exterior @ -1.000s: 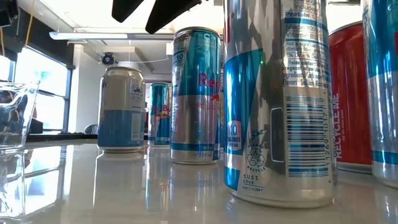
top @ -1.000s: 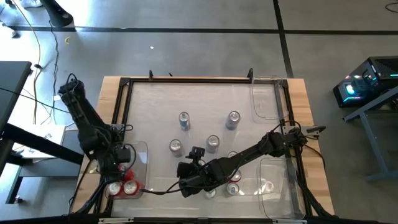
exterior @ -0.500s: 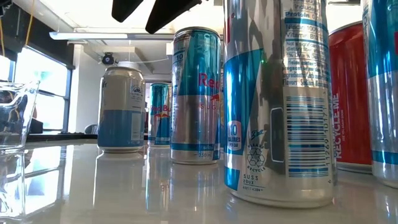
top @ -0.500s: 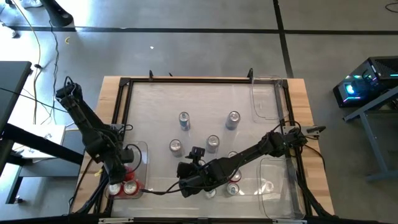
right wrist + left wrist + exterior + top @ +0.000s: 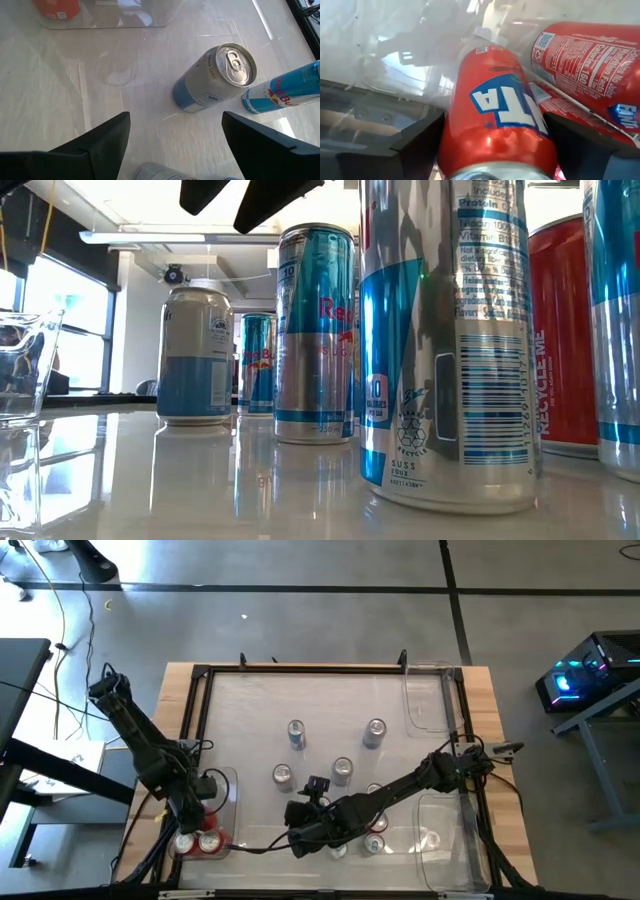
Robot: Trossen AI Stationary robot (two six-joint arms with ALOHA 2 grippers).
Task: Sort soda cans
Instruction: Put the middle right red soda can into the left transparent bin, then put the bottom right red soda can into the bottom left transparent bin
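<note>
Overhead, the table [image 5: 210, 685] carries a clear bin [image 5: 228, 785] at its left near edge and other clear bins [image 5: 430, 705] on its right side. Soda cans [image 5: 296, 733] stand upright and scattered in the middle, long axes vertical, silver tops up. Two red cans [image 5: 208, 843] sit in the left bin, showing their tops to the high view. The left gripper [image 5: 492, 145] hangs over that bin, its fingers clamped on a red can [image 5: 500, 120]; the can's long axis runs straight out along the fingers, silver end toward the wrist. Another red can [image 5: 585, 47] lies just beside it. The right gripper [image 5: 175, 132] hovers above the table's near middle, fingers spread wide, near a silver-blue can [image 5: 212, 80] and a blue can [image 5: 285, 87].
</note>
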